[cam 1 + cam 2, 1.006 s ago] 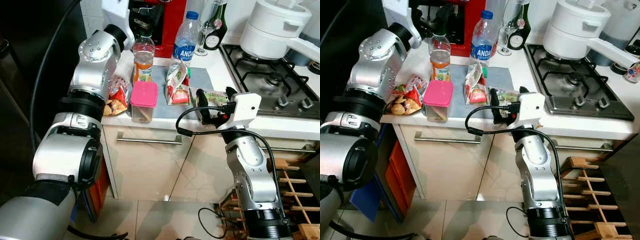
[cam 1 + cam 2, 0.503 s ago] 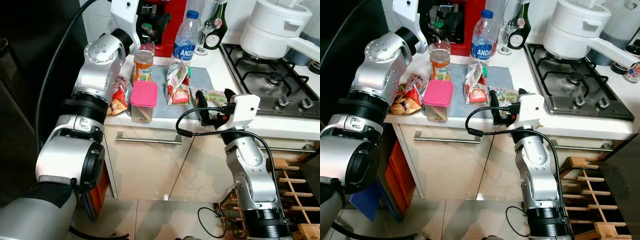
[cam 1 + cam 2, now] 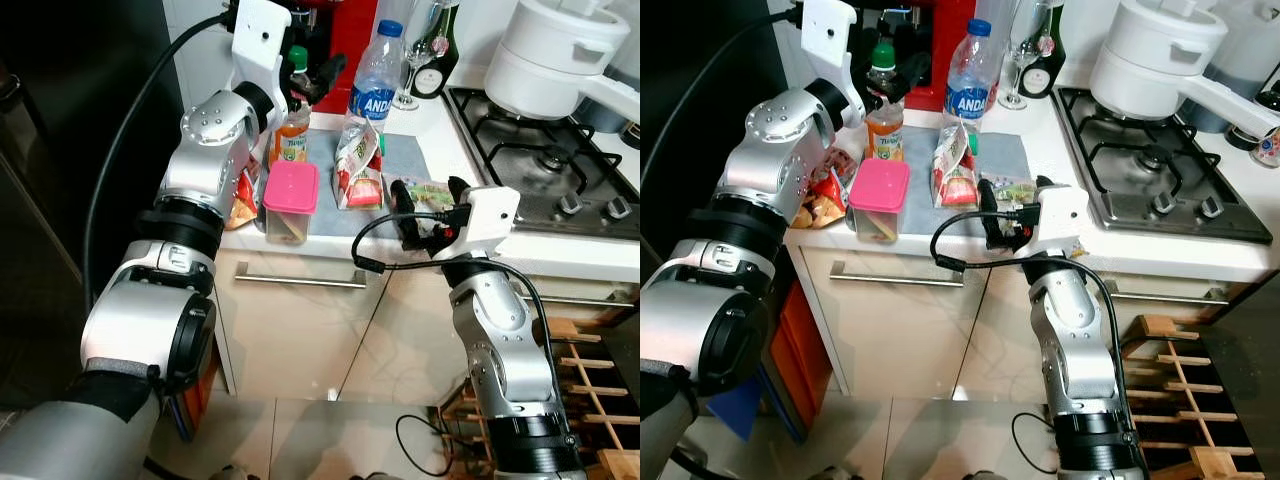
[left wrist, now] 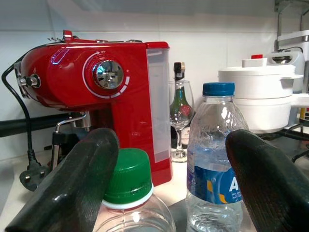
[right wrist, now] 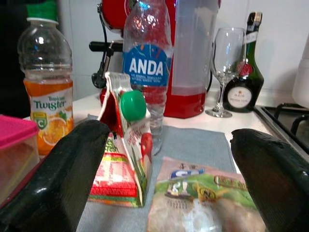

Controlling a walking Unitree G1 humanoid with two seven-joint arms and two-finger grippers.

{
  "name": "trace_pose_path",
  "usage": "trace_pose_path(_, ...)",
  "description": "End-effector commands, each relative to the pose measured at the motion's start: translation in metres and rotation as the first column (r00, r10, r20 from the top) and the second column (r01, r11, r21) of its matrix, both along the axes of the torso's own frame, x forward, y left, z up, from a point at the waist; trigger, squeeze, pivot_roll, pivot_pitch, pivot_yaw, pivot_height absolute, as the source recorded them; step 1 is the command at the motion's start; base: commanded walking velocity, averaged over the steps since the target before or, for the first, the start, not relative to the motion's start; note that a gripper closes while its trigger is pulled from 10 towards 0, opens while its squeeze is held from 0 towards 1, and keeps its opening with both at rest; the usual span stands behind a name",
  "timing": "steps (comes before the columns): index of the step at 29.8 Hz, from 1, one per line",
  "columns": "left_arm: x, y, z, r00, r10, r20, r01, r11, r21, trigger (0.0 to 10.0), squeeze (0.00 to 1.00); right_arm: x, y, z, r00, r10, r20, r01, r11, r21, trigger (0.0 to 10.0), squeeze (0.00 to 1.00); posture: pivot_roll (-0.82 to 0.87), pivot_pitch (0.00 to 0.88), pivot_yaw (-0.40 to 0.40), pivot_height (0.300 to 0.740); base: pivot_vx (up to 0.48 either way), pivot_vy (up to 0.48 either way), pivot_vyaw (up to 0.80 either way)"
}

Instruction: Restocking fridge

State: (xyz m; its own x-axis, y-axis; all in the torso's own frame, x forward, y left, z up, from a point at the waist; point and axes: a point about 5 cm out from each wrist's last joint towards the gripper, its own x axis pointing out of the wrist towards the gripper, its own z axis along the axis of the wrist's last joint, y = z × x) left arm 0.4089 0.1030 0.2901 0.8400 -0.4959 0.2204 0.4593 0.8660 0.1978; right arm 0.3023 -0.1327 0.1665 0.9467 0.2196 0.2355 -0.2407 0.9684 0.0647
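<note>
The juice bottle (image 3: pixel 883 100) stands upright on the bench (image 3: pixel 1060 215), long axis vertical, green cap up, so the left pincer (image 3: pixel 312 80) can take it from the side. That pincer is spread, not yet gripping, its fingers (image 4: pixel 72 186) flanking the cap. Beyond it stands a water bottle (image 3: pixel 373 75). The right pincer (image 3: pixel 428 205), also spread, hovers at the bench edge over a green packet (image 5: pixel 207 203), probably next.

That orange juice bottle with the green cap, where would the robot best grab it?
Probably round the neck just under the green cap, coming in from the side. The juice bottle stands upright, and the left gripper already points level and open at its cap, a finger on either side. The pink-lidded box stands close in front, crowding a lower grip.
</note>
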Motion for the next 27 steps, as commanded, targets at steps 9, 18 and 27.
trace_pose_path(9, 0.006, 0.001, -0.023, 0.988, 0.042, -0.146, -0.051, 0.997, -0.054, 10.0, 0.00, 0.001, -0.002, 0.000, 1.000, 0.008, -0.014, -0.008, 1.000, -0.007, 10.0, 0.00, -0.08, 0.000, -0.069, 0.740, 0.000, 0.000, 0.00)
trace_pose_path(18, 0.001, -0.003, -0.002, 0.999, 0.037, 0.015, -0.036, 0.999, -0.037, 10.0, 0.00, 0.001, -0.002, -0.001, 1.000, 0.009, -0.020, -0.010, 1.000, -0.011, 10.0, 0.00, -0.08, 0.000, -0.068, 0.740, 0.000, 0.000, 0.00)
trace_pose_path(27, 0.005, -0.007, -0.034, 0.981, 0.011, -0.196, -0.017, 0.999, -0.029, 0.0, 0.00, 0.002, -0.002, -0.002, 1.000, 0.014, -0.027, -0.014, 1.000, -0.012, 10.0, 0.00, -0.08, 0.000, -0.069, 0.740, 0.000, 0.000, 0.00)
